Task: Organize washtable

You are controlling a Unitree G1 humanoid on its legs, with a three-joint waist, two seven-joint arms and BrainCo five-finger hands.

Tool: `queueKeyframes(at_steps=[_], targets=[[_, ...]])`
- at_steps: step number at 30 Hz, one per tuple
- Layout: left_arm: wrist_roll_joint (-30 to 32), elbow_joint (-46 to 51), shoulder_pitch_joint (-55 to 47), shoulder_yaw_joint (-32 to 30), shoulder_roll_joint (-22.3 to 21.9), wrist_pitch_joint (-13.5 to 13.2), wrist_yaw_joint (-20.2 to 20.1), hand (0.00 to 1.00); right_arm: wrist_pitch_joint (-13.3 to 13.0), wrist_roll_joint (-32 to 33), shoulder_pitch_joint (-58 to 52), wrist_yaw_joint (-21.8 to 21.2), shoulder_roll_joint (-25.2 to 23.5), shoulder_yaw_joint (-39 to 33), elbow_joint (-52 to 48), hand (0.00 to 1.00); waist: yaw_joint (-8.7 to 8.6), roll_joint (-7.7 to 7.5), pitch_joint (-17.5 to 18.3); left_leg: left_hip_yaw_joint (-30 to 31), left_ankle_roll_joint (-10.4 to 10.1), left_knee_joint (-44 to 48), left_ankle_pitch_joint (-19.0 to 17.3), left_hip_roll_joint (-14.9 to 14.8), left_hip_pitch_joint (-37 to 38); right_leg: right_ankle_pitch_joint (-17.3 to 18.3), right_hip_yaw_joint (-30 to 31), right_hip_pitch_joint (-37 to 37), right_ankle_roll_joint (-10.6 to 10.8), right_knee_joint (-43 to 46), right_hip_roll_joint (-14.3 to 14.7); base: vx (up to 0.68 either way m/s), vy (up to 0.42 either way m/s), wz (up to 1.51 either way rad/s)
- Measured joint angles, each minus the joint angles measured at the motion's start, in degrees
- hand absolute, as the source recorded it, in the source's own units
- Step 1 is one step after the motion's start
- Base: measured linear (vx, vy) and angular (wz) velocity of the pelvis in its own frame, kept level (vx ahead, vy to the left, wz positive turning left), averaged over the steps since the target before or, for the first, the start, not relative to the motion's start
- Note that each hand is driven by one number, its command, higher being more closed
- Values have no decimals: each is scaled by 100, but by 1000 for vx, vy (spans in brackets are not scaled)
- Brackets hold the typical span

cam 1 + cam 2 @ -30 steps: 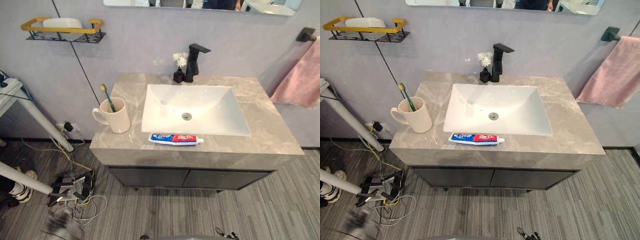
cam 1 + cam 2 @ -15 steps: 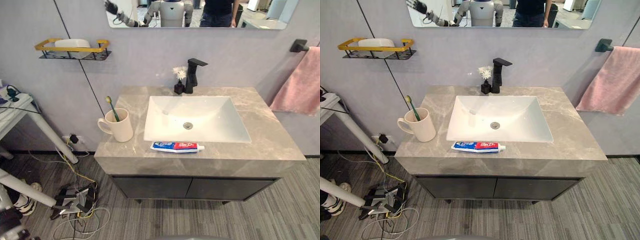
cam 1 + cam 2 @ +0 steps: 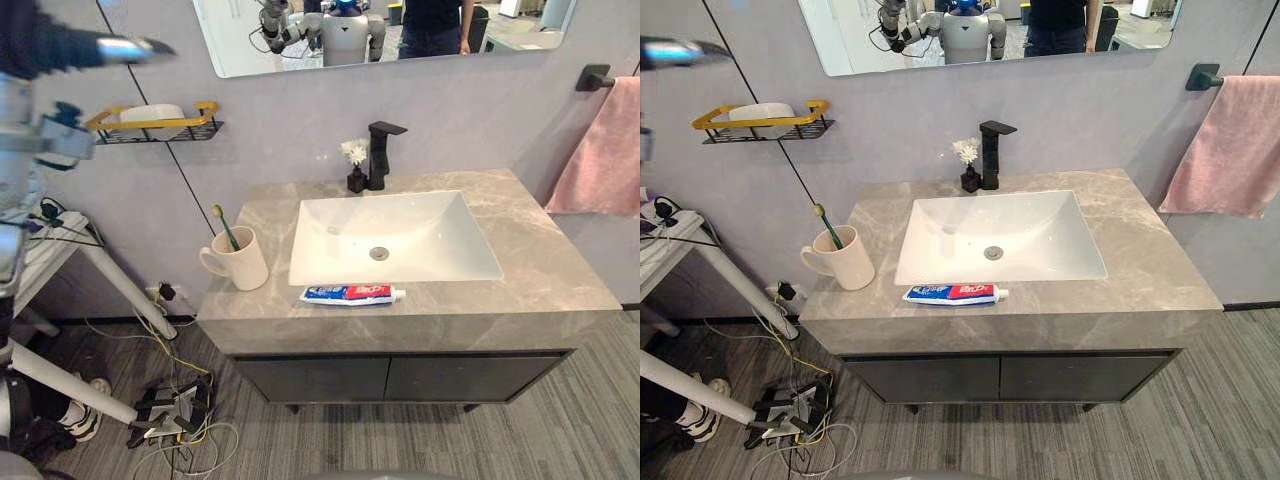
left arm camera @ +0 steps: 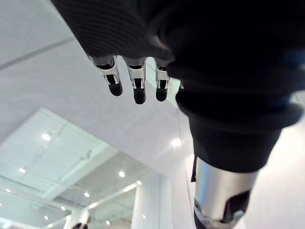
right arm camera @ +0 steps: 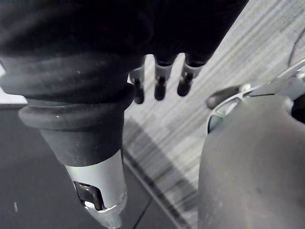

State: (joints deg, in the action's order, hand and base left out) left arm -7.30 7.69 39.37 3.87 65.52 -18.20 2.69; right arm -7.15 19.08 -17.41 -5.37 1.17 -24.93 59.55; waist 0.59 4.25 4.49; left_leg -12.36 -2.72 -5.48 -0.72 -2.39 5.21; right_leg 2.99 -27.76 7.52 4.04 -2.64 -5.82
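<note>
A blue, white and red toothpaste tube (image 3: 350, 294) lies on the grey marble counter (image 3: 545, 280), along the front rim of the white basin (image 3: 392, 236). At the counter's left end stands a cream mug (image 3: 242, 264) holding a green toothbrush (image 3: 224, 228). My left hand (image 3: 122, 47) is raised high at the upper left, near the wall shelf and far from the counter. In the left wrist view its fingers (image 4: 138, 88) are straight and hold nothing. My right hand (image 5: 160, 83) hangs low over the striped floor, fingers relaxed and empty.
A black faucet (image 3: 381, 153) and a small dark vase of white flowers (image 3: 355, 168) stand behind the basin. A yellow-rimmed wire shelf (image 3: 156, 120) with a white soap is on the wall. A pink towel (image 3: 600, 150) hangs right. White table legs (image 3: 120, 290) and cables (image 3: 175, 410) are at left.
The camera has tilted up, so the whole scene sits lower and more mirror shows. My left arm has risen into view at the upper left. The counter's objects have not moved.
</note>
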Motion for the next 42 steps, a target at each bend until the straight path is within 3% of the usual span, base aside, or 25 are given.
queueKeyframes(at_steps=[6,11,19,28,37,42], targets=[[-115,92,-114,735,5,118,-653,0,81,57,82,-87,58,-10,127,0,6,4,-92,87,-36,5,67,-30,-95,3,-40,-87,-7,62,-3,-17,-9,5],[-228,552,-709,1004,-12,164,-906,0,105,56,259,-102,154,-129,258,0,-73,40,-266,114,-12,2,89,-35,-139,16,-46,-144,-28,122,-7,-21,3,2],[-214,581,-1194,1373,-640,461,-1276,0,144,53,501,-105,174,-502,610,0,-140,78,-494,138,-1,4,132,-36,-285,17,-59,-296,-31,170,-11,-9,2,1],[-29,348,-1207,1861,-1172,684,-1311,0,133,51,680,-93,240,-140,654,0,-290,34,-621,125,-15,9,164,-38,-335,17,-30,-400,-32,194,-12,6,2,0],[595,-176,-1213,1919,-1866,1011,-1400,0,134,-33,690,-77,281,308,424,0,-331,38,-806,-18,-15,10,163,-49,-367,20,157,-577,-40,321,-25,-19,14,-10],[829,-290,-1276,1918,-2055,1064,-1416,0,132,-69,697,-78,279,394,360,0,-364,30,-913,-38,-14,11,163,-51,-354,20,187,-582,-40,332,-29,-4,3,-2]])
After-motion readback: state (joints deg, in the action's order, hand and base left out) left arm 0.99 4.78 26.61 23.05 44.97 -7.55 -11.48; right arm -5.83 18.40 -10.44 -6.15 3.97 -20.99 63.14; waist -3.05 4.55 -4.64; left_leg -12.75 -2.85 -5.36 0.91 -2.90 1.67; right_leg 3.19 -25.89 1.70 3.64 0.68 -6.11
